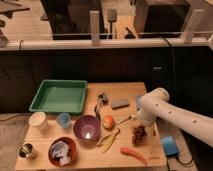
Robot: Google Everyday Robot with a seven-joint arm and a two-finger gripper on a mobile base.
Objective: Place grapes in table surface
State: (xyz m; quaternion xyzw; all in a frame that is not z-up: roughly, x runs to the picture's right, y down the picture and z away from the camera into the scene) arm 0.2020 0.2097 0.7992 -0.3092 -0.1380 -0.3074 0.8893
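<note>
1 white robot arm [175,114] is seen entering from the right edge of the frame, bent down toward the lower right part of the wooden bench [127,91]. Its tool [143,126] is lowered just above the grapes [139,133], with its jaws spread apart around nothing. The grapes are seen lying on the bench surface, right of the apple [108,122] and above the carrot [133,154]. A banana peel [109,140] is placed between the apple and the carrot. The green tray [59,96] is set at the upper left, with a purple bowl [86,129] below it and a red bowl [62,150] at the lower left. A blue box [169,145] is found at the lower right.
</note>
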